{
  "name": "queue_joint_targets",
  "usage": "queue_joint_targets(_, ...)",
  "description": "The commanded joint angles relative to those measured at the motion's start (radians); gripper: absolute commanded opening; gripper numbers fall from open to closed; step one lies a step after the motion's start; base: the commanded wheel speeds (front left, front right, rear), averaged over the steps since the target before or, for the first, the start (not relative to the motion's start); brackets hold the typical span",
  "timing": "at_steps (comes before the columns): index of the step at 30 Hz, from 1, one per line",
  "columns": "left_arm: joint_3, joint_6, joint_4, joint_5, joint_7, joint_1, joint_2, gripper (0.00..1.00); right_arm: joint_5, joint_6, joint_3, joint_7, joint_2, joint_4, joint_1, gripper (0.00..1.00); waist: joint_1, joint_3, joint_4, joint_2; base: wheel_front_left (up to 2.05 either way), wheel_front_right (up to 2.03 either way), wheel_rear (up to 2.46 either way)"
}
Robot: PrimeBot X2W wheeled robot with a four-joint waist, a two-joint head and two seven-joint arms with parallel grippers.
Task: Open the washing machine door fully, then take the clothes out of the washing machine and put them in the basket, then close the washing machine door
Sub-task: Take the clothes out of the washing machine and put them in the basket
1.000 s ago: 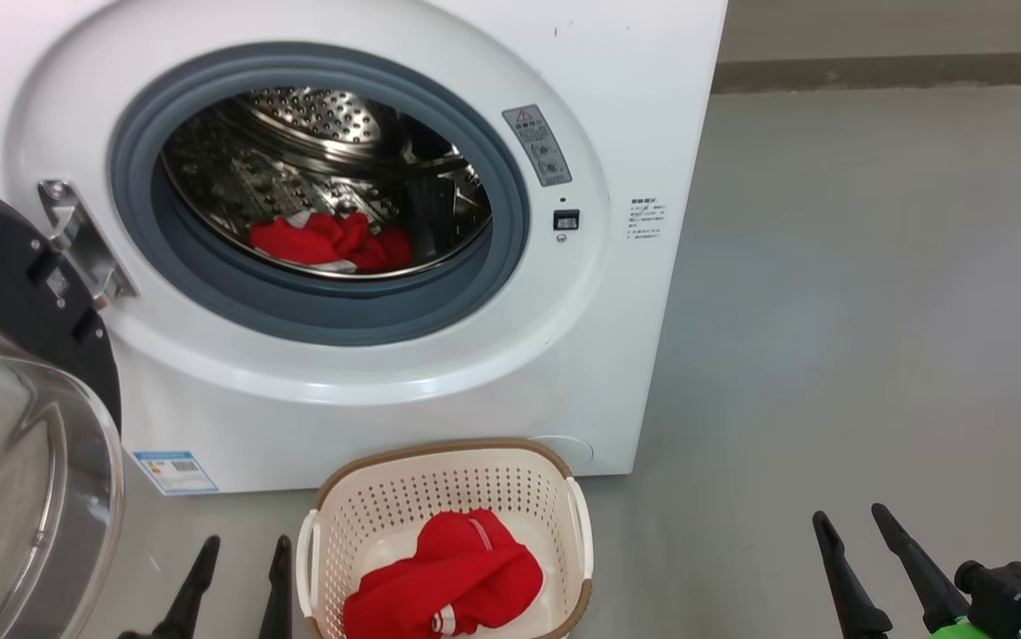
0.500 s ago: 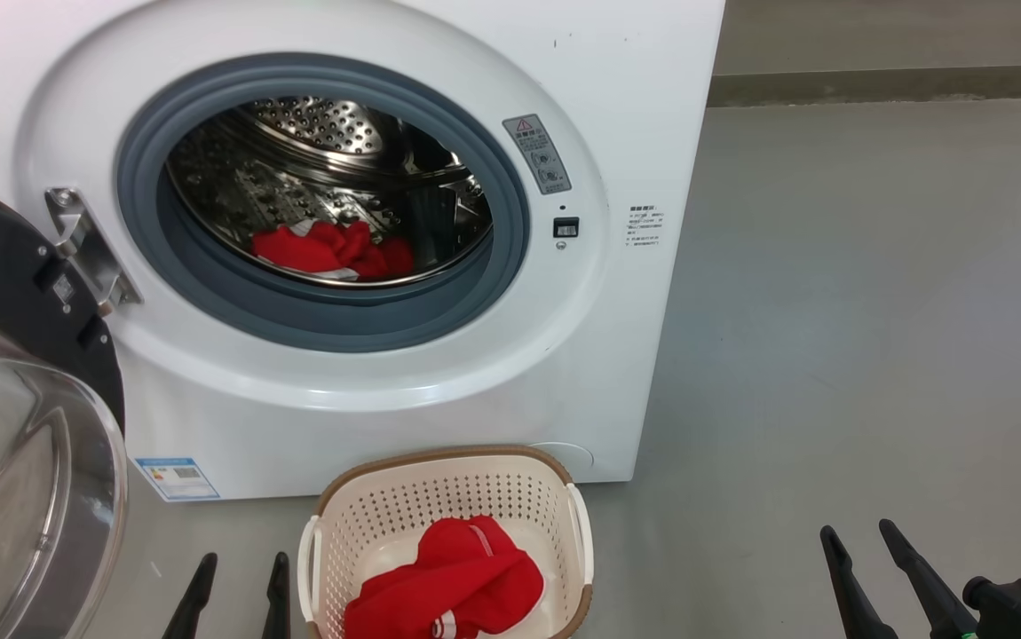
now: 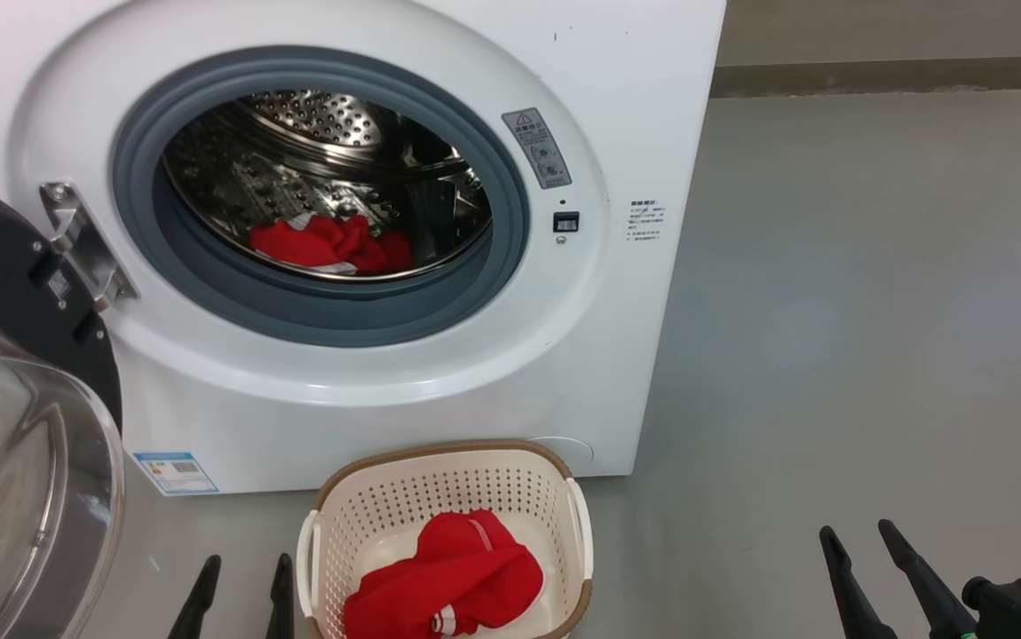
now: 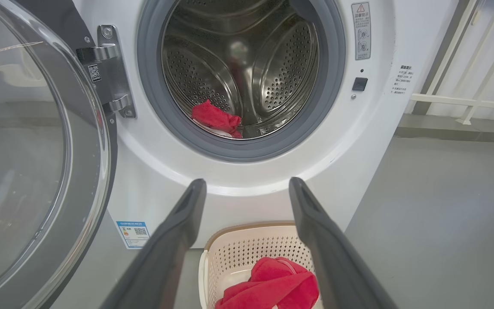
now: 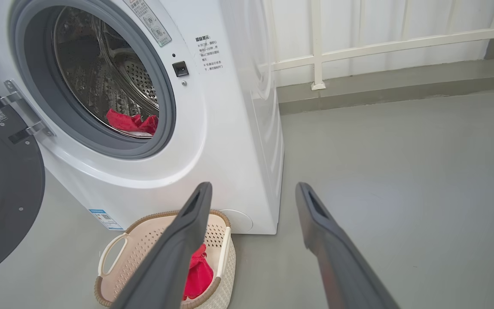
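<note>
The door (image 3: 22,426) hangs swung out to the left of the washer (image 3: 368,426), wide enough, I judge, to leave the mouth free for an arm. The basket (image 3: 439,451) stands on the floor (image 3: 874,311) just beside the washer's front and below the opening, so the carry from the drum (image 3: 324,124) is short. Some of the clothes (image 3: 328,244) lie at the drum's bottom near its front lip, while another red piece (image 3: 444,577) already lies in the basket. The emptying looks part done.

The left gripper (image 3: 249,561) and right gripper (image 3: 855,529) sit low at the near edge, each with fingers apart and nothing between them. The left is just beside the basket and the right well off to the right — a ready pose, I'd say, before a reach in.

A grey sticker (image 3: 537,146) right of the opening bears a red warning triangle. A blue-edged label (image 3: 175,472) at the front's lower left carries a QR code, and a notice (image 3: 644,220) sits further right — all print too small to read.
</note>
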Motion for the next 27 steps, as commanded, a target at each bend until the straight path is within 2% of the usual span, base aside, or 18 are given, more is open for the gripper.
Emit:
queue_joint_targets(1, 0.027, 0.009, -0.018, -0.003, -0.005, -0.022, 0.011, 1.0, 0.001, 0.005, 0.018, -0.006, -0.017, -0.024, -0.024, 1.0, 0.0, 0.004, 0.001, 0.0, 0.0, 0.0, 0.0)
queue_joint_targets(13, 0.009, 0.015, 0.031, 0.024, -0.005, -0.103, 0.011, 1.0, -0.002, 0.005, 0.022, -0.006, 0.005, -0.022, -0.051, 1.0, 0.0, 0.057, 0.004, 0.0, 0.0, 0.0, 0.0)
queue_joint_targets(18, -0.016, 0.005, 0.079, 0.064, -0.005, -0.224, 0.018, 1.0, -0.005, 0.005, 0.024, -0.006, 0.019, -0.024, -0.091, 1.0, 0.0, 0.126, 0.01, 0.0, 0.0, 0.0, 0.0)
queue_joint_targets(27, -0.078, 0.015, 0.247, 0.153, -0.005, -0.514, 0.045, 1.0, -0.011, 0.005, 0.024, -0.006, 0.037, -0.031, -0.168, 1.0, 0.0, 0.252, 0.006, 0.0, 0.0, 0.0, 0.0)
